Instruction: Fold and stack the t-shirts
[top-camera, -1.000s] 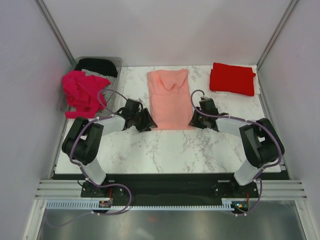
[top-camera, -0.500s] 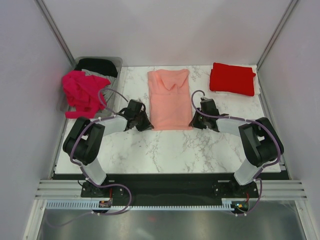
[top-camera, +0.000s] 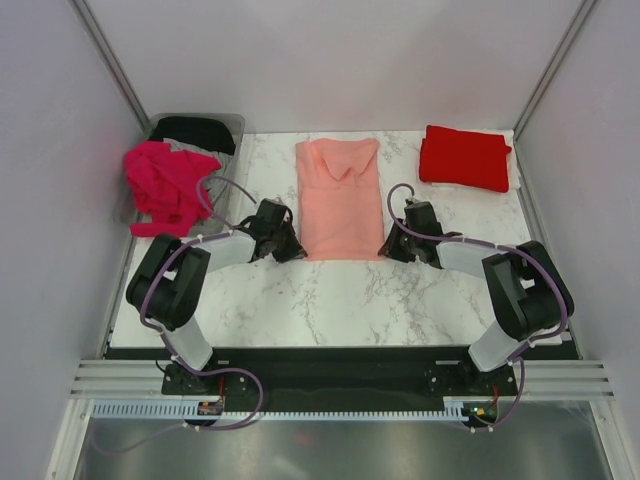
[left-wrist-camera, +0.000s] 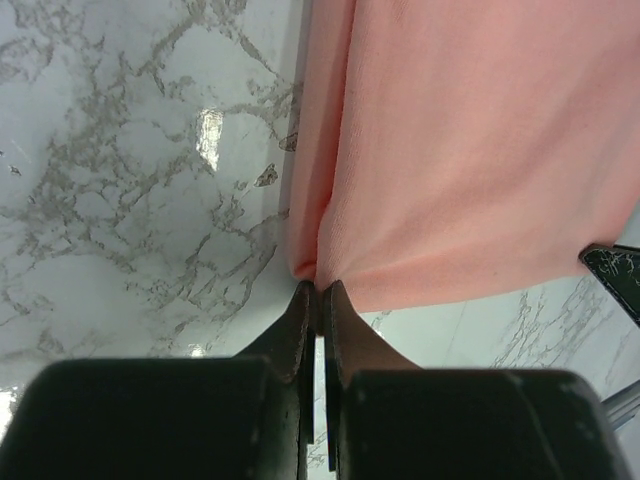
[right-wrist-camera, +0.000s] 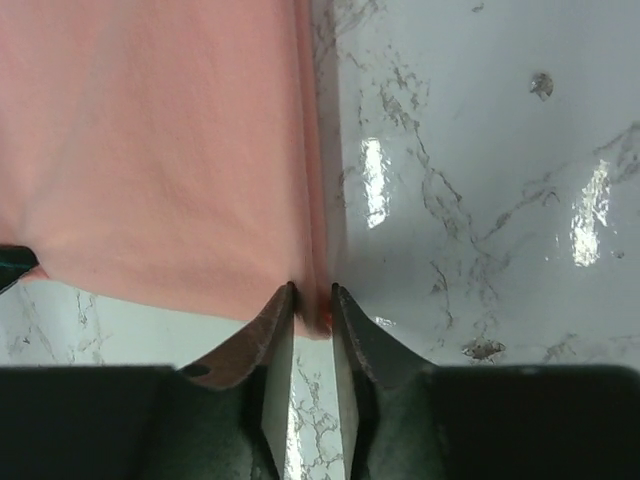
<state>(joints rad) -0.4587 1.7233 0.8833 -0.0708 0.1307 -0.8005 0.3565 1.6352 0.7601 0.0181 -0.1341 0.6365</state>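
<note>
A salmon pink t-shirt (top-camera: 340, 200), folded into a long strip, lies in the middle of the marble table. My left gripper (top-camera: 293, 250) is shut on its near left corner; in the left wrist view (left-wrist-camera: 318, 288) the tips pinch the cloth (left-wrist-camera: 480, 150). My right gripper (top-camera: 386, 248) is at the near right corner. In the right wrist view (right-wrist-camera: 312, 292) its jaws stand a narrow gap apart with the cloth's edge at the tips. A folded bright red t-shirt (top-camera: 464, 157) lies at the back right. A magenta t-shirt (top-camera: 165, 180) and a black one (top-camera: 192, 130) hang crumpled over the bin.
A clear grey plastic bin (top-camera: 236, 122) stands at the back left corner. Grey walls close in the table (top-camera: 340, 300) on the left, right and back. Bare marble lies between the shirt's near edge and the arm bases.
The left gripper has closed on the salmon shirt's near left corner, and the right one is closing at the near right corner. The shirts themselves have not shifted.
</note>
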